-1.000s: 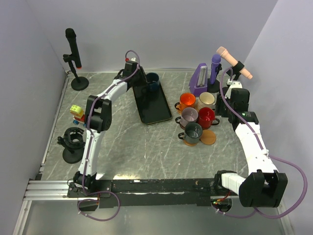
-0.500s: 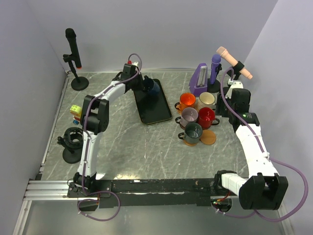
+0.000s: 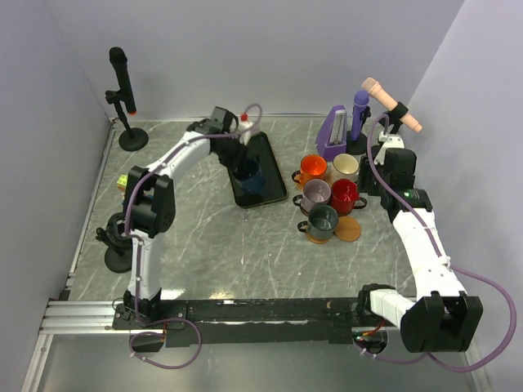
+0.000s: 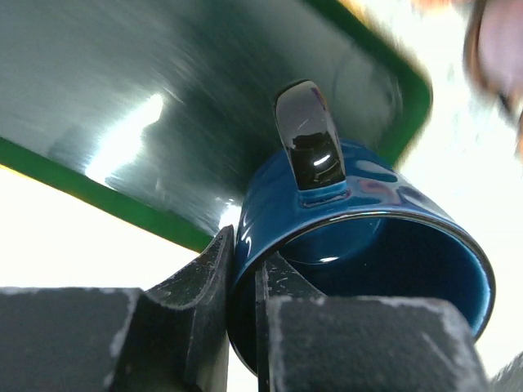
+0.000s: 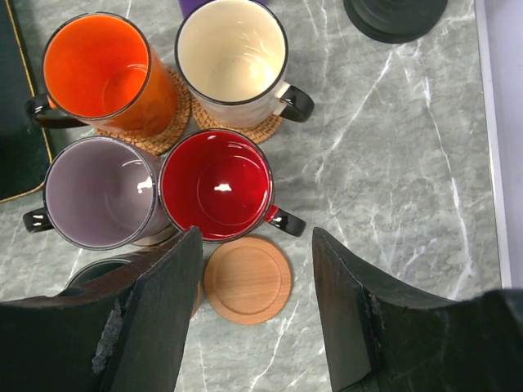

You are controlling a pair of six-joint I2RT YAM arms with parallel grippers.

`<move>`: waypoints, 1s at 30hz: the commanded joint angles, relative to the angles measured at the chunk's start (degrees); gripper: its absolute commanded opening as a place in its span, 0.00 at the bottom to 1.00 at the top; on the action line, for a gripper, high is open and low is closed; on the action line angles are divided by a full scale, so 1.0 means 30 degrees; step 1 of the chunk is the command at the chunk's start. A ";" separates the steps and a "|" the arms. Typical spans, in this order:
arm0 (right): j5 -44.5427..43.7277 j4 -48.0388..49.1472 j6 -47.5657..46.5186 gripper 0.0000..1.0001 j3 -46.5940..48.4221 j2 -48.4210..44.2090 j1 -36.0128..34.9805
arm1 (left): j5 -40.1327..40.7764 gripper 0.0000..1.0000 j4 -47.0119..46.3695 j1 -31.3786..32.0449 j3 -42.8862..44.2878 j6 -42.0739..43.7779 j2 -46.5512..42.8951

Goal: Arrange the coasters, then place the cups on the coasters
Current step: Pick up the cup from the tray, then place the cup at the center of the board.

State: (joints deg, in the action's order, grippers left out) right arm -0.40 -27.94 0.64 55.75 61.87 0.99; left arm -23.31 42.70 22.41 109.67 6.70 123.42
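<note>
The left claw (image 3: pixel 243 155) is nearly closed, pinching the wall of a glossy navy blue glazed mug (image 3: pixel 248 174), one finger inside the rim and one outside. The mug sits over the near half of a shiny black rectangular tray (image 3: pixel 274 186) with rounded corners. From the wrist view the mug (image 4: pixel 368 237) shows its looped handle pointing up. The tray (image 4: pixel 122 82) behind it is streaked with blur, so I cannot tell whether the mug touches it.

The right claw (image 5: pixel 256 245) stands partly open with nothing in it, hanging above the cluster of mugs on the grey veined marble table (image 5: pixel 409 163). Under it are four clear ones:
- an orange mug (image 5: pixel 98 65) on a woven tan coaster (image 5: pixel 167 122)
- a cream mug (image 5: pixel 231 53) on another woven coaster (image 5: pixel 249 131)
- a mauve-grey mug (image 5: pixel 98 192)
- a red mug (image 5: pixel 215 186)

The coasters under the last two are hidden. A dark grey-green mug (image 5: pixel 86 273) is mostly covered by the left finger (image 5: pixel 155 318). Just beside the red mug lies a bare, smooth brown round coaster (image 5: pixel 248 279).

A small yellow-green object (image 3: pixel 122 181) at the table's left edge is half hidden by the arm, and any marking on it is too small to read
</note>
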 commanded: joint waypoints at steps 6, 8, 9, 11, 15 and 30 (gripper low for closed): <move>-0.0128 0.0555 0.0225 0.63 0.0197 -0.0290 -0.0770 | 0.4452 0.01 -0.0516 0.3453 -0.2772 0.3243 -0.2553; -0.0216 0.0555 0.0225 0.63 0.0110 -0.0378 -0.0859 | 0.5626 0.01 -0.1571 0.3865 -0.3419 0.3596 -0.2904; -0.0217 0.0526 0.0254 0.63 0.0051 -0.0436 -0.0888 | 0.6124 0.01 -0.2069 0.3953 -0.3595 0.3713 -0.2993; -0.0304 0.0438 0.0225 0.63 -0.0037 -0.0465 -0.0946 | 0.6655 0.01 -0.2191 0.4013 -0.3452 0.3890 -0.2936; -0.0451 0.0292 0.0225 0.63 -0.0125 -0.0583 -0.0976 | 0.6453 0.01 -0.2365 0.3984 -0.2718 0.3949 -0.3227; -0.0451 0.0232 0.0137 0.63 0.0080 -0.0173 -0.1093 | 0.4577 0.01 -0.1163 0.4626 -0.4703 0.4124 -0.5802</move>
State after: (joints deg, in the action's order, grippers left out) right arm -1.10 -28.29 0.62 55.75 61.84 -1.76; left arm -6.79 40.47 34.70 98.83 18.39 113.54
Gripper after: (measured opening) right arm 0.626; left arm 0.154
